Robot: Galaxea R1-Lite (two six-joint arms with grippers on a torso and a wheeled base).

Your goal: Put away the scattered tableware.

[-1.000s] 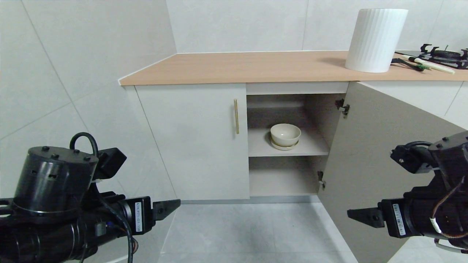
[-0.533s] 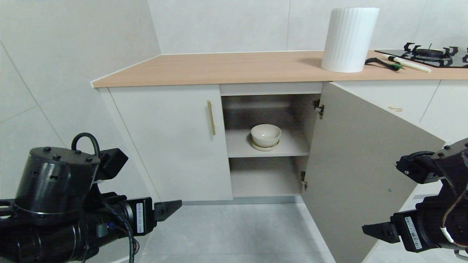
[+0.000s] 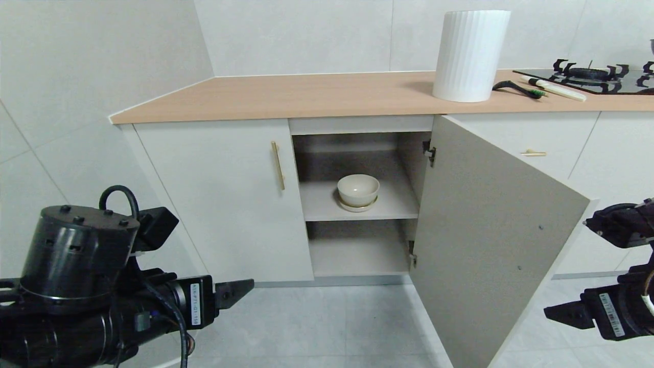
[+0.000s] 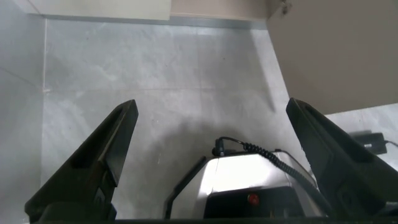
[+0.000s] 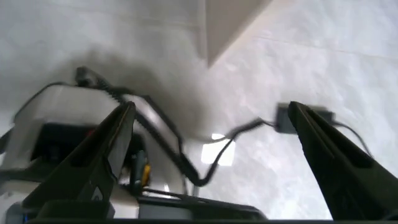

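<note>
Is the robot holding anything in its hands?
No, nothing. The left hand and right hand are both open and empty; the bowl sits inside the cupboard.

The desk (image 3: 306,94) is showing a matt wood-grain top. The bowl (image 3: 358,188) and the saucer (image 3: 357,207) under it are looking like smooth, glazed cream ceramic. The closed cupboard door (image 3: 219,204) is showing a flat matt finish, and its handle (image 3: 277,165) is gleaming like brass. The white canister (image 3: 470,55) is showing ribbed matt sides.
</note>
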